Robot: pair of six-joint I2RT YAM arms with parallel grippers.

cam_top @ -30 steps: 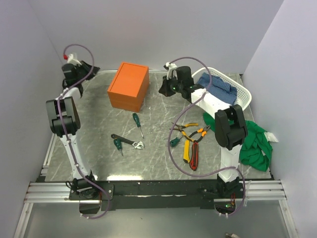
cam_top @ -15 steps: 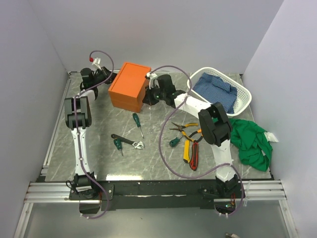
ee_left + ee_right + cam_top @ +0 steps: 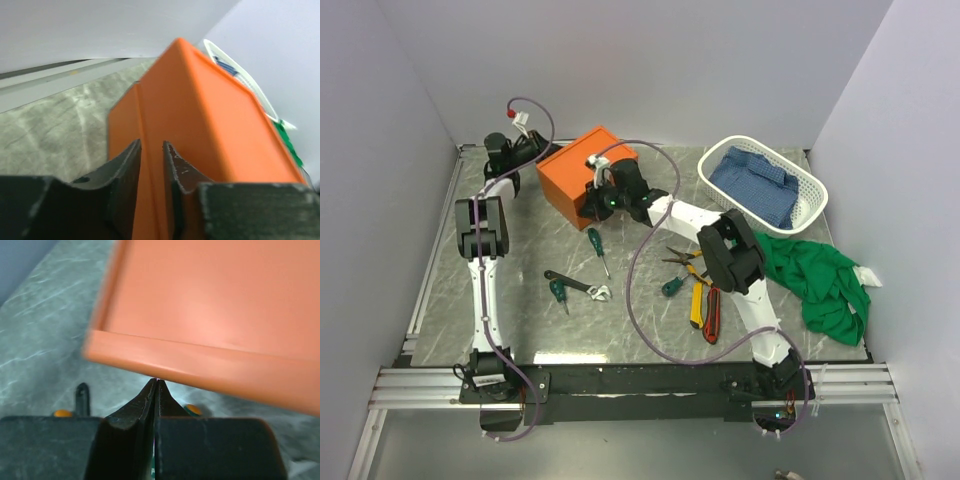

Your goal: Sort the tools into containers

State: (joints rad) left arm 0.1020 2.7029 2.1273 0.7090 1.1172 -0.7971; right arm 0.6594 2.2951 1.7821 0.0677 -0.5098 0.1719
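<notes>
The orange box [image 3: 572,172] stands at the back of the table, turned. My left gripper [image 3: 532,150] is at its far left corner; in the left wrist view [image 3: 151,144] its fingers are closed to a narrow gap on the box's corner edge [image 3: 200,115]. My right gripper [image 3: 594,192] is shut at the box's near side, with its tips [image 3: 156,381] touching the underside of the orange rim [image 3: 200,367]. On the table lie a green screwdriver [image 3: 597,248], a black wrench [image 3: 576,285], a short green screwdriver [image 3: 558,293], pliers [image 3: 698,262], a yellow knife [image 3: 696,305] and a red-black knife [image 3: 712,314].
A white basket [image 3: 720,150] holding a blue cloth [image 3: 752,180] stands at the back right. A green cloth [image 3: 812,282] lies at the right edge. Walls close in the back and both sides. Cables loop over both arms.
Both arms have swung inward to the orange box. The right gripper moved left along its near side and under its rim. The box has turned.
</notes>
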